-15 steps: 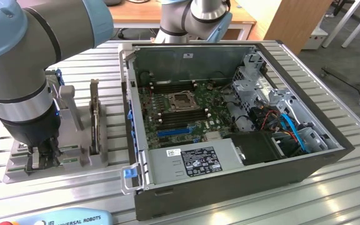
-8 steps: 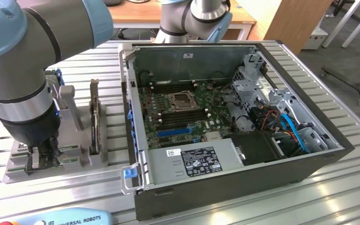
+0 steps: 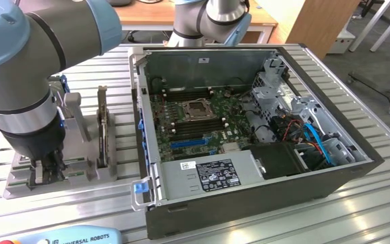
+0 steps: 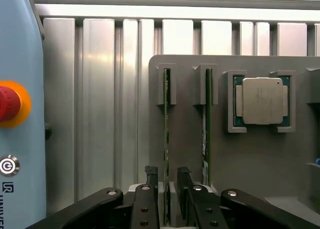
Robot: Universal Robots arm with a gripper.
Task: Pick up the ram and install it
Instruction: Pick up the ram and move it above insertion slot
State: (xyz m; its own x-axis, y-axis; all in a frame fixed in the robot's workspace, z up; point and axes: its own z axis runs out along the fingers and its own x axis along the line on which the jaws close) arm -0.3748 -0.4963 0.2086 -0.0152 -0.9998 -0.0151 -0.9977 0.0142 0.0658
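The arm (image 3: 39,30) comes in big and close at about ten o'clock in the exterior view, a fat blue-and-grey joint bent over hard. Another of its joints (image 3: 212,18) stands back at twelve o'clock. From the near joint the wrist (image 3: 26,114), ringed with a silver band, drops straight down toward eight o'clock. It ends in the black gripper (image 3: 46,170), held upright and pointing at the floor. Through the wrist view, the gripper (image 4: 167,173) shows two dark fingers (image 4: 151,173) side by side and parallel, standing apart with a clear slot between them. The black linkage bars (image 4: 100,204) splay out evenly on either side.
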